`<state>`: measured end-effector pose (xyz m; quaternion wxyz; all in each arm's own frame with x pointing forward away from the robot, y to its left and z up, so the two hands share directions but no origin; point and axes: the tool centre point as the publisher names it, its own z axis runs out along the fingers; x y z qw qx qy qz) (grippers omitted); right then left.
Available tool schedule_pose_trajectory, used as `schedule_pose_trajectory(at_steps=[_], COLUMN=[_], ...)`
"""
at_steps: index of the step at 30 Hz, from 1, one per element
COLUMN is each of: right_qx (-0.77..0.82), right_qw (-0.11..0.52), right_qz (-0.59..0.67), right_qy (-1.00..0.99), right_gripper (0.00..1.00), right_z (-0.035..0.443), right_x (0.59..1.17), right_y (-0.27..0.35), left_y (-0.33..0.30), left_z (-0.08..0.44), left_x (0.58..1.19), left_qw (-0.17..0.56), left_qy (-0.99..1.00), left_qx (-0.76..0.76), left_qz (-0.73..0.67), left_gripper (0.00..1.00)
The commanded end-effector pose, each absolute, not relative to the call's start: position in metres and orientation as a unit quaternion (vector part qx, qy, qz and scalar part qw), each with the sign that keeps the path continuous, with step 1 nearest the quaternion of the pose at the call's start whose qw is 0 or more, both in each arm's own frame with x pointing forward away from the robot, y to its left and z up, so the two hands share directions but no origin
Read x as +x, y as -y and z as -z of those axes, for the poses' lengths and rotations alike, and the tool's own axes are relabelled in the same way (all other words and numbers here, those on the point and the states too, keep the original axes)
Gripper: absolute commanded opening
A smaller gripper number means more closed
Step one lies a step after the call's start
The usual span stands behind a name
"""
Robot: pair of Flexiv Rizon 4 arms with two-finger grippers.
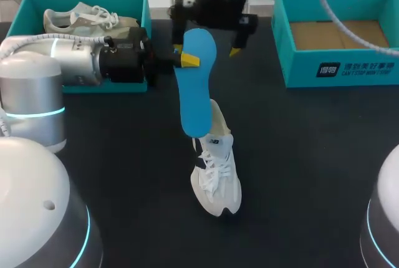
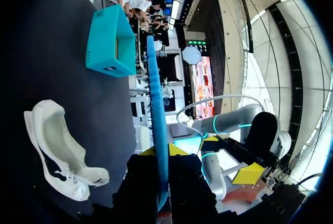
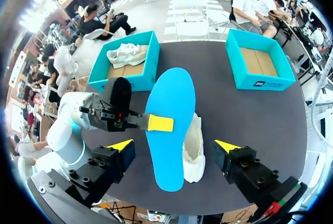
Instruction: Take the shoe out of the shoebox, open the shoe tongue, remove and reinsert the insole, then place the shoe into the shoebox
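The left gripper (image 2: 162, 152) is clamping the thin, smooth, bright blue foam insole (image 2: 156, 104) between its two yellow-tipped fingers. It is pinching the flat faces from both sides, so that the insole is showing edge-on as a narrow, slightly curved blue strip running out ahead of the fingers. Seen from above, the insole is a long rounded sole shape, with the wider forefoot end beyond the gripper and the narrower end hanging down.

Under the gripped insole, the white lace-up sneaker (image 1: 218, 181) with mesh-like upper and chunky pale sole is standing upright on the matte black tabletop (image 1: 299, 156). Its laces are lying loose and its mouth is gaping wide. In the left wrist view the insole is hanging clear of the shoe.

Above the insole, the right gripper (image 3: 174, 145) is hovering with its black fingers spread wide, one yellow tip on either side of the blue shape and neither touching it.

Farther off, behind the left arm, a rectangular teal cardboard shoebox (image 1: 37, 0) is holding a second pale sneaker (image 1: 87, 19) sitting upright. On the other side of the right gripper, well apart, another teal shoebox (image 1: 336, 71) is showing only its plain brown cardboard floor.
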<state>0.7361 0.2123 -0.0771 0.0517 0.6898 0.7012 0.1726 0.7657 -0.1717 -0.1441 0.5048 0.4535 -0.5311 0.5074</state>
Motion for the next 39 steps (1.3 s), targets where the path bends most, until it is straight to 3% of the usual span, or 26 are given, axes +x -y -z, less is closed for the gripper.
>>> schedule_pose_trajectory(at_steps=[1,22,39], right_qx=[0.648,0.546,0.525], right_qw=[-0.035,-0.232,-0.302], right_qz=[-0.262,-0.418,-0.439], right_qy=[-0.714,-0.688,-0.664], right_gripper=[1.00,1.00,1.00], right_z=[0.088,0.120,0.127], right_x=[0.736,0.752,0.749], right_y=[-0.181,-0.173,-0.163], left_y=[0.171,0.171,0.171], left_z=[0.144,0.144,0.144], left_x=[0.765,0.765,0.765], left_qw=[0.504,0.504,0.504], left_qy=[0.531,0.531,0.531], left_qx=[0.454,0.454,0.454], left_qz=[-0.507,-0.507,-0.507], left_gripper=[0.00,0.00,0.00])
